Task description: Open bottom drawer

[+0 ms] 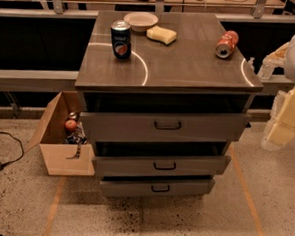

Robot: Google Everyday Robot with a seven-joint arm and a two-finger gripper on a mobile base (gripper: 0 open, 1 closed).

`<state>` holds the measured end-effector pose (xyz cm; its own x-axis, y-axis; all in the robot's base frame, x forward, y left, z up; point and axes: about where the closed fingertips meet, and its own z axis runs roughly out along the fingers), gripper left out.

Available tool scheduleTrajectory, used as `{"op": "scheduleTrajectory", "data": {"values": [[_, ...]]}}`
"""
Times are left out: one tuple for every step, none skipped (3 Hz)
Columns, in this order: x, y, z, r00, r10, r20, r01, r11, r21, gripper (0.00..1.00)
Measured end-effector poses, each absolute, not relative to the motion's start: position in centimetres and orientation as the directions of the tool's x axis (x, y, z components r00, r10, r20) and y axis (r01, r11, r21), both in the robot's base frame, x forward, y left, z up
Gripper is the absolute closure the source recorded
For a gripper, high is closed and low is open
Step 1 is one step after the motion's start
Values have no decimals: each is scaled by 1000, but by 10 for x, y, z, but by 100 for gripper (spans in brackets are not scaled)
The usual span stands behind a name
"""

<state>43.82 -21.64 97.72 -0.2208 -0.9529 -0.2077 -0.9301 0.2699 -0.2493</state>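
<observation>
Bottom drawer [133,187] is the lowest of the three, handle [160,189] dead centre, and the gripper [277,133] hangs well off to the right (it's open), so I'd drop low, grab the handle square and pull straight out.

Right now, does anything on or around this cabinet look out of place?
The red can lies on its side on the cabinet top, while the blue can stands upright. The robot's jaws hang at the far right, away from the bottom drawer.
</observation>
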Motion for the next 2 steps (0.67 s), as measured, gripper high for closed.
{"op": "scheduleTrajectory", "data": {"values": [[438,-216,977,-221,-953,-208,-930,270,-249,0],[434,-212,955,-195,-958,-211,-936,246,-252,0]]}}
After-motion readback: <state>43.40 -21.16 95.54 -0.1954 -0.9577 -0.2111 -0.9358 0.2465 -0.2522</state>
